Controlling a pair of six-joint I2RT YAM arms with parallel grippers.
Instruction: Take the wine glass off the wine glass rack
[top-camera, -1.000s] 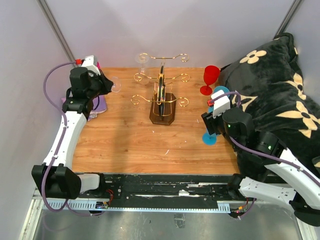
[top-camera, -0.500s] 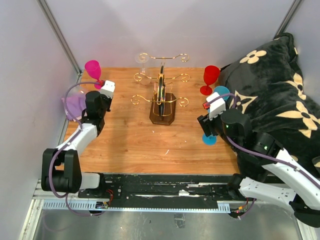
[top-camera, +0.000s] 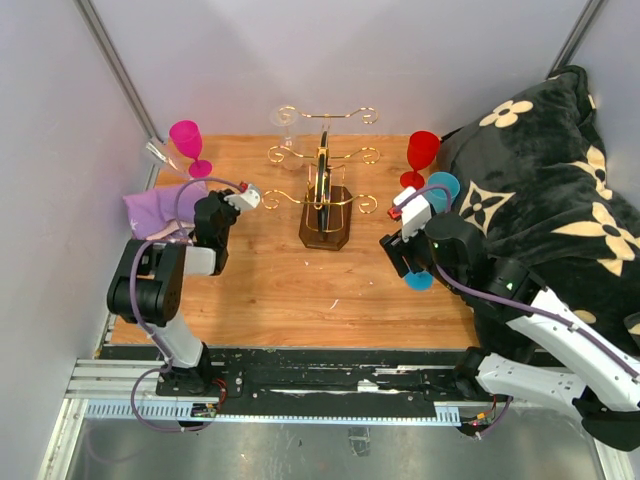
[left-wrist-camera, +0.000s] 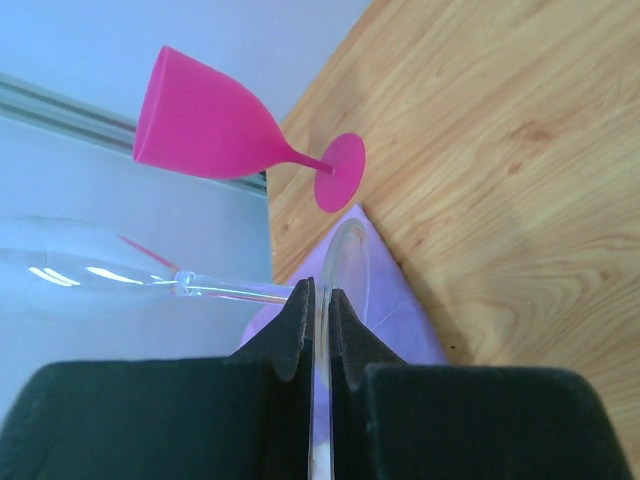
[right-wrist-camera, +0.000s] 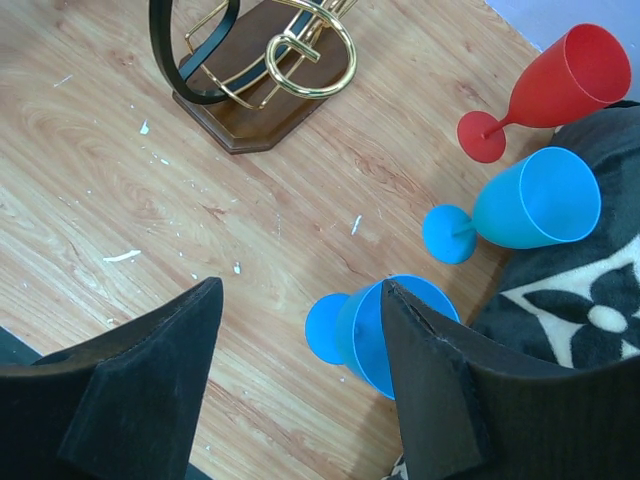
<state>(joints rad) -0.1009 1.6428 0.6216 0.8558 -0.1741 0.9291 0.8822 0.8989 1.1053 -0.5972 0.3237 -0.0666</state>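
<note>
Beside pink goblet (left-wrist-camera: 205, 130), left pincer (left-wrist-camera: 318, 300) clamps clear wine glass (left-wrist-camera: 185, 283).

Bare tabletop (top-camera: 300, 290) before wine glass rack (top-camera: 323, 200), blue cups (right-wrist-camera: 535, 200) and blanket (top-camera: 540, 200) crowding right, pink glass (top-camera: 187, 140) left.

Left arm (top-camera: 150, 287) and right arm (top-camera: 560, 325) in white shells with black joints, lilac cables (top-camera: 480, 298) alongside, black padded fingers (right-wrist-camera: 150, 380), red wrist tabs (top-camera: 396, 211).
</note>
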